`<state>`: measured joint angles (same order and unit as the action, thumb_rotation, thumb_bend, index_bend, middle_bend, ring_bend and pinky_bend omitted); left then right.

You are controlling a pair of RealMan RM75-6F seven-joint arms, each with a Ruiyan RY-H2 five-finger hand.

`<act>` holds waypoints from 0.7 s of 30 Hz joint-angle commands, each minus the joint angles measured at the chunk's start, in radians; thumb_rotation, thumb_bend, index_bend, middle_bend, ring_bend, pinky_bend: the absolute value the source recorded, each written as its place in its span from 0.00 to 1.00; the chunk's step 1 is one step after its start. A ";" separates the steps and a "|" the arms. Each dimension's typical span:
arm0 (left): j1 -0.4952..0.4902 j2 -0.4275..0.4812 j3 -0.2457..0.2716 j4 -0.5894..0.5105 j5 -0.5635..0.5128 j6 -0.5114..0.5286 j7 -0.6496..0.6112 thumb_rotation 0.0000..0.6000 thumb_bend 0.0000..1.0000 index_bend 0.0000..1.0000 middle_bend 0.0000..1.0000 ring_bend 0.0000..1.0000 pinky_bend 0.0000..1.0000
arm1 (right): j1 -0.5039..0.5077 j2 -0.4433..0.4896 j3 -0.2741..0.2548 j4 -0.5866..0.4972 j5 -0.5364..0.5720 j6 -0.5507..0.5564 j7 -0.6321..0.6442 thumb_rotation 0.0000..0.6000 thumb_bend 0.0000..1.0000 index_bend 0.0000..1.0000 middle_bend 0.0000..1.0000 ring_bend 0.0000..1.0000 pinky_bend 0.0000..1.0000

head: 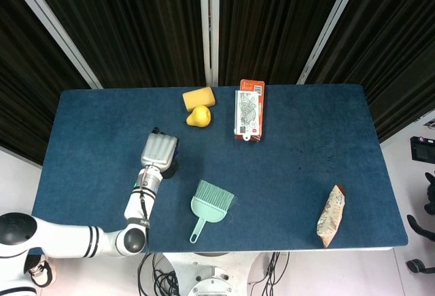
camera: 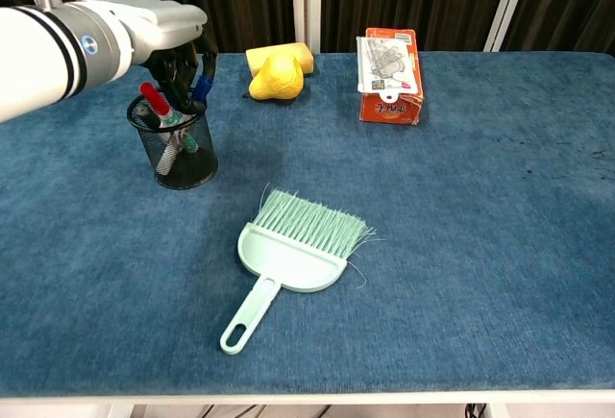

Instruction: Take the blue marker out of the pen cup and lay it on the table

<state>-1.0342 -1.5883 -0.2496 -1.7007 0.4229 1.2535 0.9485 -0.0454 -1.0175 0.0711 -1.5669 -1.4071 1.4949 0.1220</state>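
Observation:
A black mesh pen cup (camera: 183, 159) stands on the blue table at the left, holding a red-capped marker (camera: 154, 101) and other pens. The blue marker (camera: 199, 92) sticks up at the cup's far right rim. My left hand (camera: 178, 48) hangs right over the cup, and its curled fingers pinch the blue marker's top. The marker's lower part is still inside the cup. In the head view the left hand (head: 158, 150) covers most of the pen cup (head: 169, 169), hiding the markers. My right hand shows in neither view.
A mint dustpan brush (camera: 293, 245) lies just right of and in front of the cup. A yellow sponge (head: 198, 96) and a yellow toy (camera: 276, 77) sit behind it. Further right are an orange box (camera: 389, 74) and a snack bag (head: 331, 216).

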 commanded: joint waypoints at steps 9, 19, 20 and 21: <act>0.004 0.002 0.000 -0.002 0.017 0.001 -0.015 1.00 0.31 0.61 0.69 0.42 0.20 | 0.000 0.002 0.000 -0.002 0.003 -0.004 -0.003 1.00 0.18 0.00 0.00 0.00 0.00; 0.009 0.020 -0.010 -0.049 0.034 0.033 -0.017 1.00 0.35 0.66 0.74 0.46 0.21 | 0.001 0.005 0.001 -0.007 0.002 -0.003 -0.004 1.00 0.18 0.00 0.00 0.00 0.00; 0.011 0.026 -0.013 -0.061 0.035 0.040 -0.017 1.00 0.35 0.66 0.75 0.47 0.21 | 0.000 0.007 0.001 -0.009 0.001 -0.002 -0.003 1.00 0.18 0.00 0.00 0.00 0.00; 0.013 0.032 -0.015 -0.073 0.036 0.046 -0.017 1.00 0.35 0.67 0.75 0.48 0.21 | 0.000 0.008 0.001 -0.011 0.000 -0.001 -0.003 1.00 0.18 0.00 0.00 0.00 0.00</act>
<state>-1.0241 -1.5643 -0.2604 -1.7610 0.4566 1.2906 0.9313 -0.0455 -1.0100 0.0717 -1.5774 -1.4067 1.4937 0.1190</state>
